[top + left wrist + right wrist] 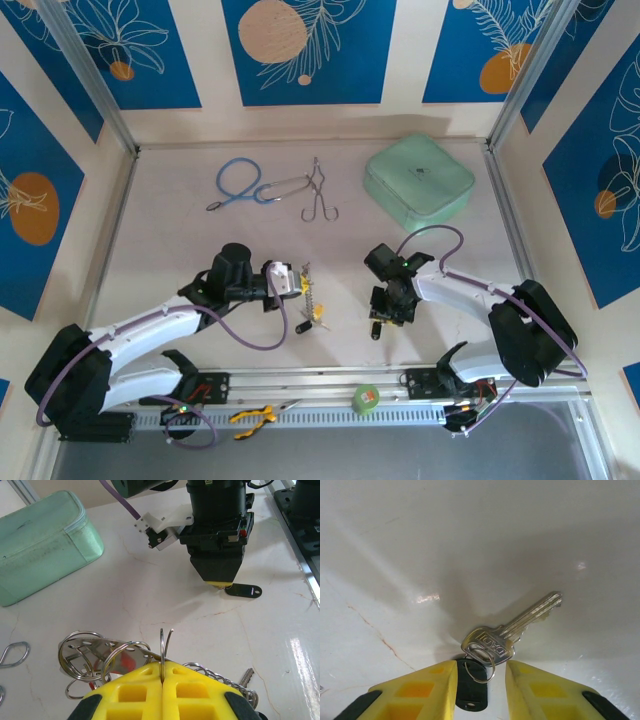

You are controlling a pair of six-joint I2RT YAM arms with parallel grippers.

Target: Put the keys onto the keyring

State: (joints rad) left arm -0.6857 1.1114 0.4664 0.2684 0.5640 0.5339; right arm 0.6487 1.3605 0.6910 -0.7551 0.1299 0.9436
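Claw on right arm [481, 669] vertical above key [514, 630]

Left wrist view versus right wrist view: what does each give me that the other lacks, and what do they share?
Left wrist: the left gripper shut on the keyring, the green pouch, and the right gripper seen from outside. Right wrist: a silver key lying flat, its small split ring between that gripper's open fingers. Both: the black tag on the white table.

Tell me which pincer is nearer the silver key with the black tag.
Right. The right pincer hangs over the key, open jaws straddling its black tag; the left pincer sits apart, shut on the keyring.
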